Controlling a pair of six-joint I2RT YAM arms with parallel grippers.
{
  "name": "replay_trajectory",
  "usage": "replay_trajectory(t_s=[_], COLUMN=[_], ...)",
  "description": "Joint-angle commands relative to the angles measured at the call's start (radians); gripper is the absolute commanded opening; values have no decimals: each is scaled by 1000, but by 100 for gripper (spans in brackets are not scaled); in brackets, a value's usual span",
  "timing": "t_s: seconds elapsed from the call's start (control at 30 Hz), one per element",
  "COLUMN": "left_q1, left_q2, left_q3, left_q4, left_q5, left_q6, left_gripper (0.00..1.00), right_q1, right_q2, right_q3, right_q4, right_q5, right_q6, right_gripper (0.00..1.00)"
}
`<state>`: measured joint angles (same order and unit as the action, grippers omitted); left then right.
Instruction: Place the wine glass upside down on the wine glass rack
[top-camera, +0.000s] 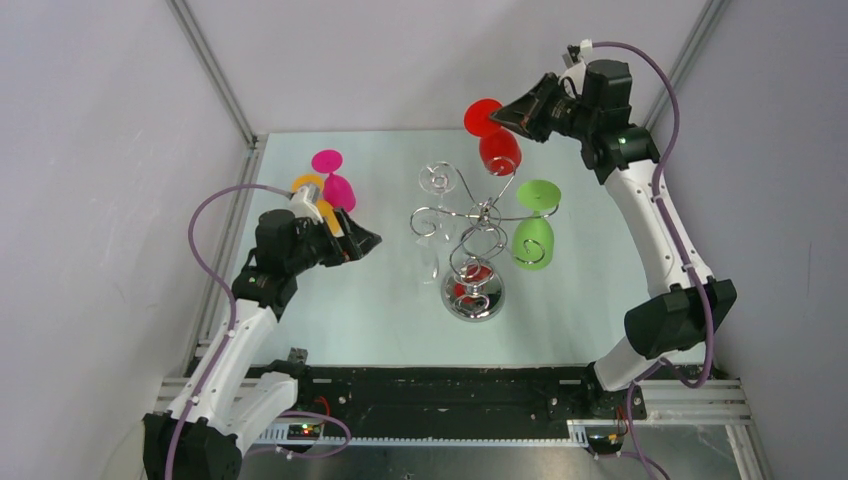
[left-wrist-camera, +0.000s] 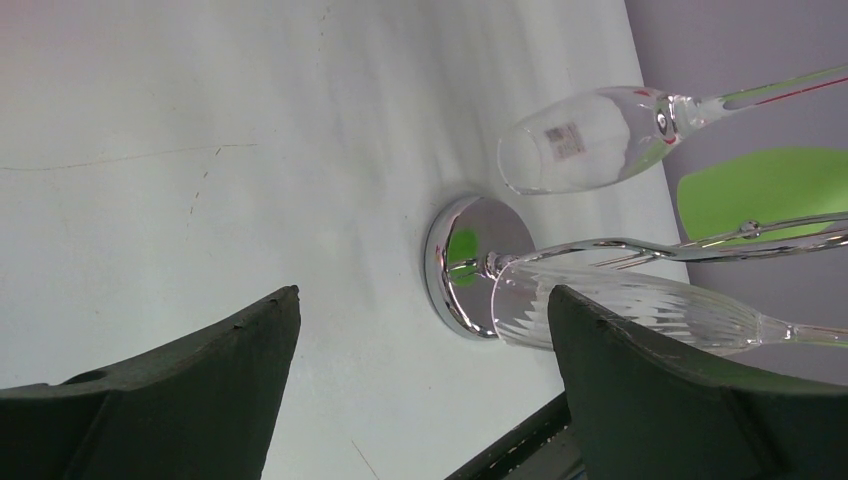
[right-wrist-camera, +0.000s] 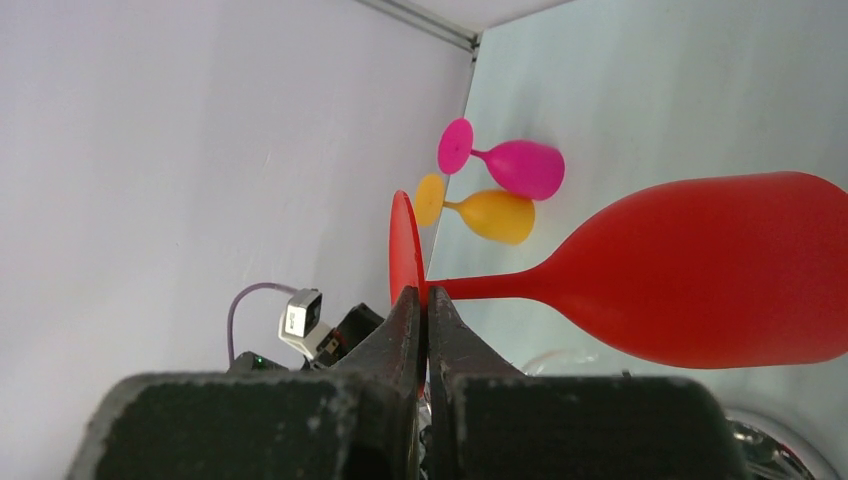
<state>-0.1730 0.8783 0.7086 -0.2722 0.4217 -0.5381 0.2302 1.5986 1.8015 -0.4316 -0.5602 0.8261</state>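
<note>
The red wine glass is held in the upper right of the top view, clear of the counter and apart from the wine glass rack, which stands at the centre of the frame on its round mirrored base. In the right wrist view the right jaws are seen closed on the red stem just beside the foot, with the bowl stretching to the right edge of the frame. A green glass is hung bowl-down from the right side of the rack, and two clear glasses, both seen to be empty, are hung from its left side. A pink glass and an orange glass are set side by side at the left of the counter. The left jaws are spread wide beside them, with nothing between.
</note>
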Motion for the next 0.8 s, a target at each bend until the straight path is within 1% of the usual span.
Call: replay_trajectory(t_s=[0.0,0.77], left_q1=[8,13], left_q2=[-2,-2], left_q3=[-6,-9], left_q4=[24,23], left_q5=[3,0], left_q6=[20,18], left_gripper=[98,98], right_q1=[20,79], right_q2=[-7,-197], right_q3=[44,-159], right_q4=[-30,-45], right_q5=[-38,-79], right_q6=[-14,10], right_gripper=[0,0])
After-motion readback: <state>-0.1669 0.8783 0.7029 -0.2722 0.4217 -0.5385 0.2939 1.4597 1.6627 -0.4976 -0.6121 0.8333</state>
